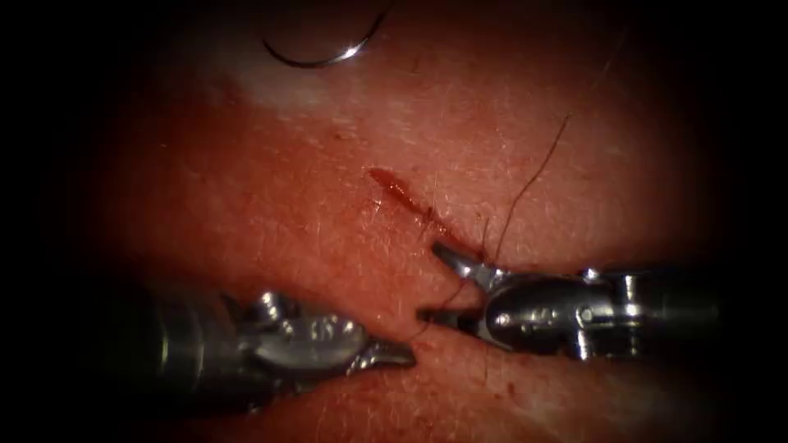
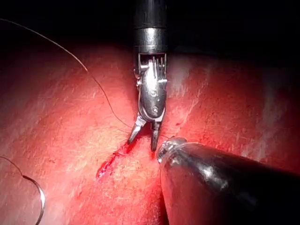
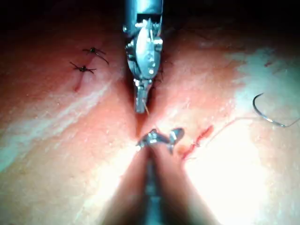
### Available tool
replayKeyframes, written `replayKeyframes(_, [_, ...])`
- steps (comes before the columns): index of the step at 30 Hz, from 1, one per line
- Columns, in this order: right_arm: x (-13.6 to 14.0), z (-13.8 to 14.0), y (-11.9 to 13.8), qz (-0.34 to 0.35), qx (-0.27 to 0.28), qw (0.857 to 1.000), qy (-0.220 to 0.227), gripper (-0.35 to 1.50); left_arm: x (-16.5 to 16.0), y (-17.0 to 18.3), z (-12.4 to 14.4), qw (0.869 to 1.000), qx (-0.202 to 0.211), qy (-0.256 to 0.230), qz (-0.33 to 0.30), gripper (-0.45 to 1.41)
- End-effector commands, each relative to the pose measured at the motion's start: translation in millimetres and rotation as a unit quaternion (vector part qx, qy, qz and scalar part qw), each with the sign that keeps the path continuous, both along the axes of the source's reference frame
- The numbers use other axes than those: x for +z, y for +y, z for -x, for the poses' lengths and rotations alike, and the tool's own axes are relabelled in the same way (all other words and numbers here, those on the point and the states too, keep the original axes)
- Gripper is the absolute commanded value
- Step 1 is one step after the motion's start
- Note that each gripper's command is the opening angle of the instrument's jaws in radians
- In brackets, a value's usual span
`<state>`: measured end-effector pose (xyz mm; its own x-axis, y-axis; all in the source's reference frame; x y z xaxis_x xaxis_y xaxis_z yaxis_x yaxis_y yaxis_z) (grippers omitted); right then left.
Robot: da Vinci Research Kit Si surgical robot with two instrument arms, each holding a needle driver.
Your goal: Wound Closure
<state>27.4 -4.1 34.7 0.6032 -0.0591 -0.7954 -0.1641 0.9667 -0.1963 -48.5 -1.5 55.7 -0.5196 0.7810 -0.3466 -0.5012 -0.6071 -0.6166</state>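
Note:
The curved needle [image 1: 316, 65] lies free on the tissue [image 1: 246, 205], far beyond the cut [image 1: 402, 193]; neither tool holds it. It also appears in both wrist views [image 2: 41, 197] [image 3: 262, 115]. The thread [image 1: 533, 172] runs from the upper right down to the near end of the cut. There the right tool [image 1: 433, 283] stands with its jaws open around the thread, holding nothing [image 2: 143, 136] [image 3: 159, 137]. A short strand leads down to the left tool [image 1: 408, 355], whose jaws are shut on the thread just below the cut's end [image 3: 140, 108].
Red fluid marks the cut [image 2: 107, 166] [image 3: 197, 140]. Two knotted stitches [image 3: 93, 50] [image 3: 83, 69] sit on another short cut beside the left tool's shaft. Pale tissue [image 1: 287, 90] lies near the needle.

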Motion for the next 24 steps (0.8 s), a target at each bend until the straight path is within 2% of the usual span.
replayKeyframes(1, [1.1,-1.0,-0.5,0.005,-0.001,1.0,-0.001,1.33,0.7,-0.6,0.6,1.0,0.002,-0.003,0.0,-0.45])
replayKeyframes(7, [3.4,-1.6,-0.5,0.02,0.001,1.0,-0.007,1.33,0.9,-0.7,0.8,1.0,0.003,-0.006,-0.002,-0.45])
replayKeyframes(18, [3.9,-1.4,-0.3,0.022,0.001,1.0,-0.007,1.21,1.1,-0.9,0.8,1.0,0.004,-0.007,-0.002,-0.45])
replayKeyframes(19, [3.9,-1.4,-0.3,0.02,0.0,1.0,-0.009,1.09,1.1,-0.9,0.9,1.0,0.004,-0.008,-0.003,-0.45])
replayKeyframes(21, [3.8,-1.3,-0.5,-0.001,-0.036,0.999,0.0,-0.25,1.1,-0.9,0.9,1.0,0.004,-0.008,-0.003,-0.45])
replayKeyframes(22, [3.7,-1.3,-0.6,-0.005,-0.048,0.999,-0.008,-0.35,1.1,-0.9,0.9,1.0,0.004,-0.008,-0.003,-0.45])
replayKeyframes(24, [3.7,-1.3,-0.5,-0.008,-0.054,0.998,-0.016,-0.35,1.1,-0.9,0.9,1.0,0.004,-0.008,-0.003,-0.45])
